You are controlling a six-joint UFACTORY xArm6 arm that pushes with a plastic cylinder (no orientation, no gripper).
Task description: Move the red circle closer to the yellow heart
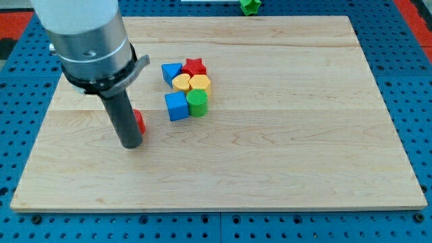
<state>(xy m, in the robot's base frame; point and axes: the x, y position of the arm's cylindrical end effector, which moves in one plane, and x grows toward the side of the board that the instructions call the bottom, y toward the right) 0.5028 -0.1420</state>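
The red circle (pixel 140 121) lies at the view's left of the board, mostly hidden behind my rod. My tip (pixel 131 144) stands just left of and below it, touching or nearly touching it. The yellow heart (pixel 181 83) sits in a tight cluster to the upper right of the red circle, with a yellow hexagon (pixel 200 84) beside it, a red star (pixel 195 67) and a blue triangle (pixel 171 71) above, and a blue cube (pixel 177 106) and a green cylinder (pixel 198 104) below.
The wooden board (pixel 283 135) rests on a blue perforated table. A green block (pixel 250 5) lies off the board at the view's top. The arm's grey body (pixel 84 34) covers the board's upper left corner.
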